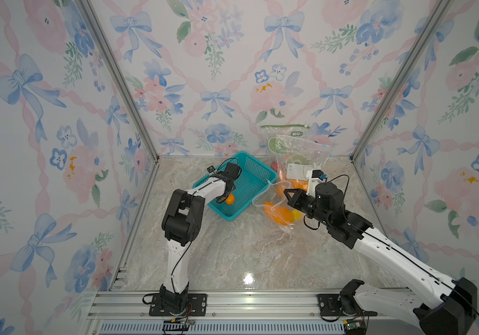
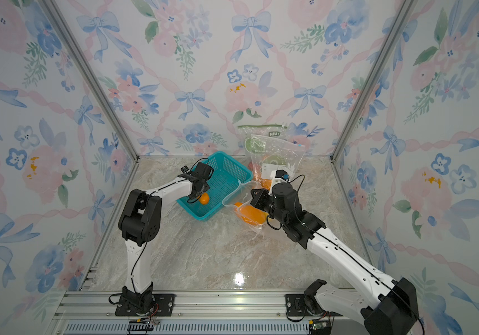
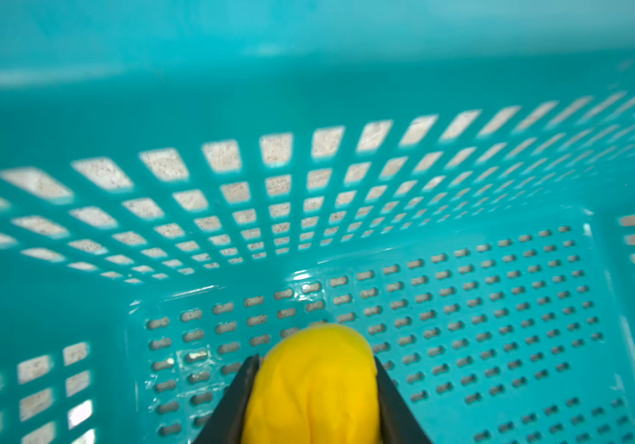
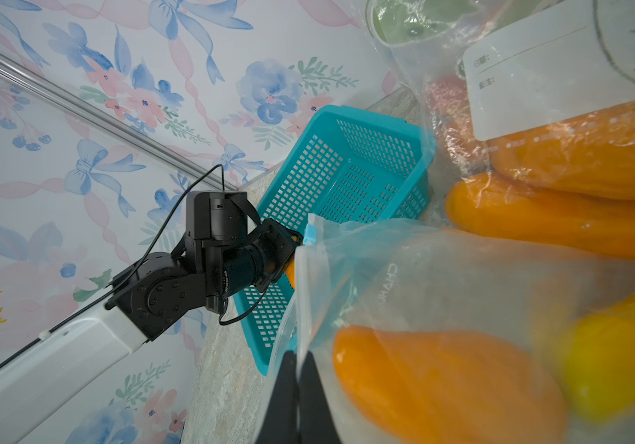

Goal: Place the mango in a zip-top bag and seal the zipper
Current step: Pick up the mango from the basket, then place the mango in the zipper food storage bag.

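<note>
Your left gripper point(image 3: 316, 361) is down inside the teal basket point(image 1: 258, 169), fingers clamped on both flanks of the yellow mango point(image 3: 314, 388). Wrist view: the mango's long axis runs along the fingers, its rounded end poking past the fingertips toward the basket's perforated floor. In both top views only a short orange-yellow end shows, at the basket's 6 o'clock corner. You cannot tell whether it is lifted off the floor.

Your right gripper point(image 4: 300, 369) is pinched together on the rim of the zip-top bag point(image 4: 404, 269), which sits at 3 o'clock of the basket with its mouth gaping toward it. Inside lie orange mangoes point(image 4: 446, 384); from above their long axes run roughly 10-to-4. Two filled bags point(image 1: 293, 150) lean on the back wall at 12 o'clock.
</note>
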Available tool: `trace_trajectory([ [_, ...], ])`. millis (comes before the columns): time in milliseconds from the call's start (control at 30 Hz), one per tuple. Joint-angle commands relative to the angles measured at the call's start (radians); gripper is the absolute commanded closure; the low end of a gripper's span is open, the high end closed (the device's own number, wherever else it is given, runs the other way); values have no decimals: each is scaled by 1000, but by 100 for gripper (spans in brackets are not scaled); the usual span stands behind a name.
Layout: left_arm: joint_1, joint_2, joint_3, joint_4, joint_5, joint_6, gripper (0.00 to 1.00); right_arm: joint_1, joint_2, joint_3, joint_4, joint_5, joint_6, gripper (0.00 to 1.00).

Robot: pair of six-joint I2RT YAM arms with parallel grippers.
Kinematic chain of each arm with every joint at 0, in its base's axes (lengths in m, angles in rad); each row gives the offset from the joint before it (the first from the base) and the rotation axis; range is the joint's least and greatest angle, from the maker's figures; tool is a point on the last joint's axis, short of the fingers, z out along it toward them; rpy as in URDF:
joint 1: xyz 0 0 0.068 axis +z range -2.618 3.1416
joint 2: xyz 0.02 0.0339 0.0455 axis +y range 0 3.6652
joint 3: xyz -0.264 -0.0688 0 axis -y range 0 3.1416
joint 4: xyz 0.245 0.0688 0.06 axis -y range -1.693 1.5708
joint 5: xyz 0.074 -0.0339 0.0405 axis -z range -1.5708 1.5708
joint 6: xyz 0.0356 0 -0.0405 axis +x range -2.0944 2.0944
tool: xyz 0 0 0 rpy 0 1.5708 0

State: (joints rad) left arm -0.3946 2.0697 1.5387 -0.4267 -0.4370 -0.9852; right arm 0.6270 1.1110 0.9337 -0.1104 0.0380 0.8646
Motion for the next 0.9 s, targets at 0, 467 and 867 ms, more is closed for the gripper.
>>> trace_trajectory([
  [0,-1,-155,-45,93,25,92,95,-12,0,-19,21,21,7,100],
  [467,-14,-652,-515,576,304,110,91,-16,-2,-41,48,5,20,100],
  [867,-238,-779,-663,919,246,97,89,-15,-9,-61,81,-1,56,100],
])
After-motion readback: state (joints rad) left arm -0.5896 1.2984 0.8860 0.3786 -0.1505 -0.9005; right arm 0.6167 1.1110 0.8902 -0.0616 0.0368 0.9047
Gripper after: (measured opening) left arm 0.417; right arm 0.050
